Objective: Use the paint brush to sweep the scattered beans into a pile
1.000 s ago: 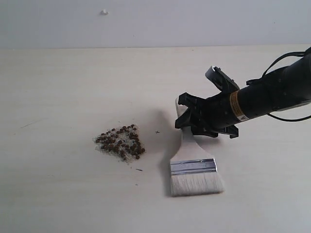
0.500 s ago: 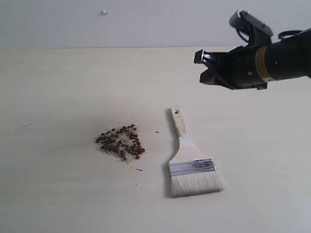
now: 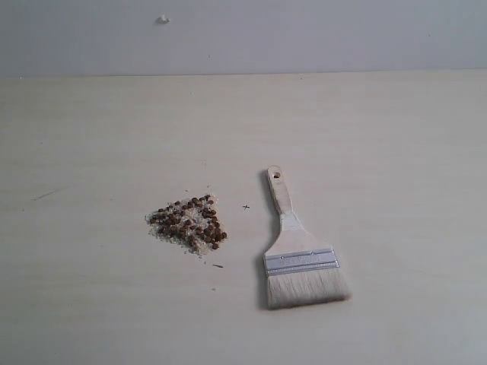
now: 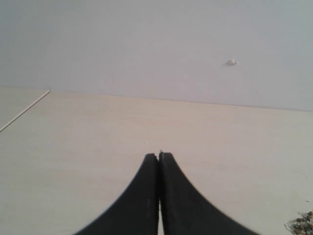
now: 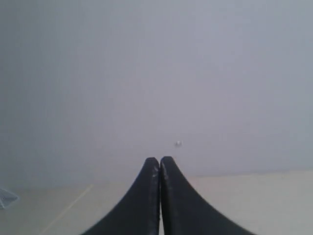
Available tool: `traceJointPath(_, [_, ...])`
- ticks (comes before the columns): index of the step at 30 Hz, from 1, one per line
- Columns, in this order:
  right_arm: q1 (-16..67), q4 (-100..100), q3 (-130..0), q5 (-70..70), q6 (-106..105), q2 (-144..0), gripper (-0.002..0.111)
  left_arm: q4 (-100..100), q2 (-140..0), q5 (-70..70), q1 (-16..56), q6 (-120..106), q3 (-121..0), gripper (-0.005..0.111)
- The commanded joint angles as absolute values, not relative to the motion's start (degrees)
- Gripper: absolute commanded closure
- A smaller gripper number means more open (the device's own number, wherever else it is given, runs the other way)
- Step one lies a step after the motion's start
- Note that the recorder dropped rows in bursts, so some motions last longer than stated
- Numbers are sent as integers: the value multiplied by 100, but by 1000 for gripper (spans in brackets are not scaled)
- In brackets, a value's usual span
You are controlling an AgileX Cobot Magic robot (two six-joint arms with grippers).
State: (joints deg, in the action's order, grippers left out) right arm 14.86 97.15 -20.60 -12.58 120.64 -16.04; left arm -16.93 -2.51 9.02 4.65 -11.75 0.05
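Paint brush point(image 3: 300, 261) laid flat on the bench point(image 3: 380, 137), with the pile point(image 3: 189, 224) beside it and no arm over them.

The brush was placed on the right part of the bench in the exterior view. Its long axis ran from the handle hole at the far end to the bristles at the near end, and the beans point(image 3: 176, 219) were gathered close on its left, not touching it. Neither end effector was seen from outside. The left end effector point(image 4: 159, 154) was clenched on nothing, with only the edge of the pile caught in its wrist view. The right end effector point(image 5: 159, 159) was also clenched and empty, and was turned toward the wall. The right arm was judged the nearer one to the handle. One second before, this arm was lowered over the handle; afterwards it was raised and taken out of the exterior view, and the brush was left unmoved.
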Motion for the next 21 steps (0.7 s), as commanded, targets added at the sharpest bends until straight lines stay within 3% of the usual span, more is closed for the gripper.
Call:
traceJointPath(1, [1466,9743,-2124,-633,11982,-757,108,-1721,-214,897,461,-1177,0,107])
traceJointPath(9, [1466,9754,-2082,-190,11645,-67,108,-1721,-214,897,461,-1177,0,107])
traceJointPath(11, [1466,9579,-1937,-143,10492,-78,108,-1721,-214,897,461,-1177,0,107])
traceJointPath(14, [1466,7021,-1719,135,7647,-78,108,-1721,-214,897,461,-1177,0,107])
traceJointPath(18, [1466,1857,-1656,1224,2164,-78,108,-1721,-214,897,461,-1177,0,107])
traceJointPath(21, [1421,501,-1449,1374,153,0,108,-1721,-214,897,461,-1177,0,107])
